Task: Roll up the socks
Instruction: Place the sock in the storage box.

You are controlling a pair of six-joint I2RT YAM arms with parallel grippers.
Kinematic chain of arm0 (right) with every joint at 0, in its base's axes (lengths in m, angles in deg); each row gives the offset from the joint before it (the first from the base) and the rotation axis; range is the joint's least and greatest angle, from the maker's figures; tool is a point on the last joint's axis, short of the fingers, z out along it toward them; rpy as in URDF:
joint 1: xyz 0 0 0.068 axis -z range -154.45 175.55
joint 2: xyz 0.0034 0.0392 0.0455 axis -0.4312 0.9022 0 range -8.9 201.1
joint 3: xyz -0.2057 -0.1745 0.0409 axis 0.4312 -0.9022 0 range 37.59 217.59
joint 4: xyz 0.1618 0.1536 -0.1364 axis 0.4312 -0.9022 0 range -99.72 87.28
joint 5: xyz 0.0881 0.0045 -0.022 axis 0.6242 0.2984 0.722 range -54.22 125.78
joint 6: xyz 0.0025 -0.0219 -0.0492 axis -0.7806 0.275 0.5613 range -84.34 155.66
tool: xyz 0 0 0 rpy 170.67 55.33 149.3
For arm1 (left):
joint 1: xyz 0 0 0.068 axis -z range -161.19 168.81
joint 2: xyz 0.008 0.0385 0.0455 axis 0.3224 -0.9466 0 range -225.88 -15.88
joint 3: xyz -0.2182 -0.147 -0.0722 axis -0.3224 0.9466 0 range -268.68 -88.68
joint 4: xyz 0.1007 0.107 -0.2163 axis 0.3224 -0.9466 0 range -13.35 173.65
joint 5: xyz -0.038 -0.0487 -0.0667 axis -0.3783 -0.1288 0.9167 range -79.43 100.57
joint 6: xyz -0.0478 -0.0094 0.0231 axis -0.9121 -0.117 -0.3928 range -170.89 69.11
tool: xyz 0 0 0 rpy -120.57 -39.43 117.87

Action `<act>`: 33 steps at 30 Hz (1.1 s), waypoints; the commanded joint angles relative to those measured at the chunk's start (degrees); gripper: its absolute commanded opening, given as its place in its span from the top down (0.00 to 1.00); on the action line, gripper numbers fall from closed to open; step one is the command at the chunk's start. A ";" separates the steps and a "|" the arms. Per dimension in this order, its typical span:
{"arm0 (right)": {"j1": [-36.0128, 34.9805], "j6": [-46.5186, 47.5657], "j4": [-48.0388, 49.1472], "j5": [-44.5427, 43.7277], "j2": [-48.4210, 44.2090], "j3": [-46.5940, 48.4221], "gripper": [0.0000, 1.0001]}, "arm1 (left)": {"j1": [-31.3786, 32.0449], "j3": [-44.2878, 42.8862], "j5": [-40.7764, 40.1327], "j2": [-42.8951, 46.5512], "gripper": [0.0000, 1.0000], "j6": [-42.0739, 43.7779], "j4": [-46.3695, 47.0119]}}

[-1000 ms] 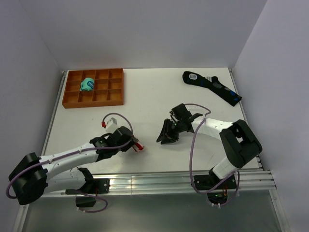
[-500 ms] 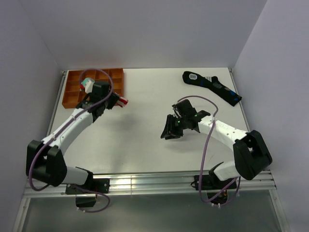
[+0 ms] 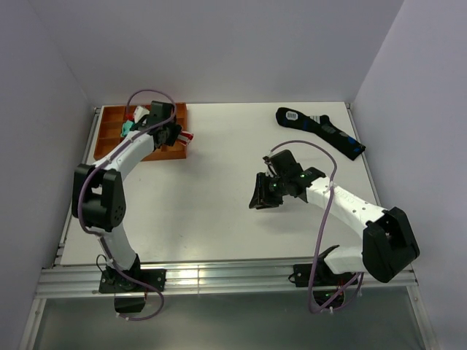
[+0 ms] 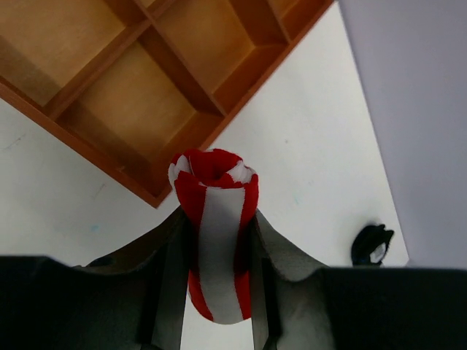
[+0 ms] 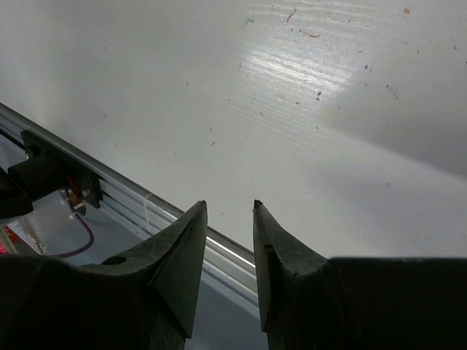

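The red-and-white striped socks [image 4: 216,226], rolled into a tight bundle, sit clamped between the fingers of my left gripper [image 4: 217,219]. From above, the left gripper [image 3: 180,135] hangs at the right edge of the orange tray [image 3: 175,150], the socks [image 3: 187,135] poking out toward the right. The tray's corner compartments [image 4: 157,109] lie just beyond the bundle in the left wrist view. My right gripper [image 3: 261,200] hovers over mid-table, open, and in its wrist view the right gripper [image 5: 230,208] has nothing between its fingers.
A teal sock bundle [image 3: 128,128] rests in one compartment of the orange tray. A long black sock [image 3: 321,131] with blue patches lies at the back right. The metal rail [image 5: 146,208] marks the table's near edge.
My left arm swung from the near table up to the orange tray, carrying the rolled socks. The right gripper shifted only slightly to the right.
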 commanded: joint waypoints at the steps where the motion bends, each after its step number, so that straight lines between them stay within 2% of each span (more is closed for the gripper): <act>1: 0.40 2.67 -0.87 -1.34 -2.16 0.93 0.61 | -1.14 -3.67 -0.49 -2.70 1.00 -2.27 0.77; 7: 0.40 3.37 -0.35 -1.34 -2.86 -0.21 0.61 | -3.51 -2.88 1.80 -5.96 1.00 -1.04 5.51; 21: 0.40 4.87 1.32 -1.43 -0.49 -0.92 0.61 | -6.15 -6.92 4.18 -13.34 1.00 -0.60 6.04; 27: 0.40 5.22 2.03 -1.17 0.30 -1.01 0.61 | -6.24 -7.01 2.51 -14.31 1.00 -0.68 4.02; 33: 0.40 5.83 2.20 -1.26 1.27 -0.83 0.61 | -6.32 -9.91 0.66 -16.24 1.00 -0.68 -2.64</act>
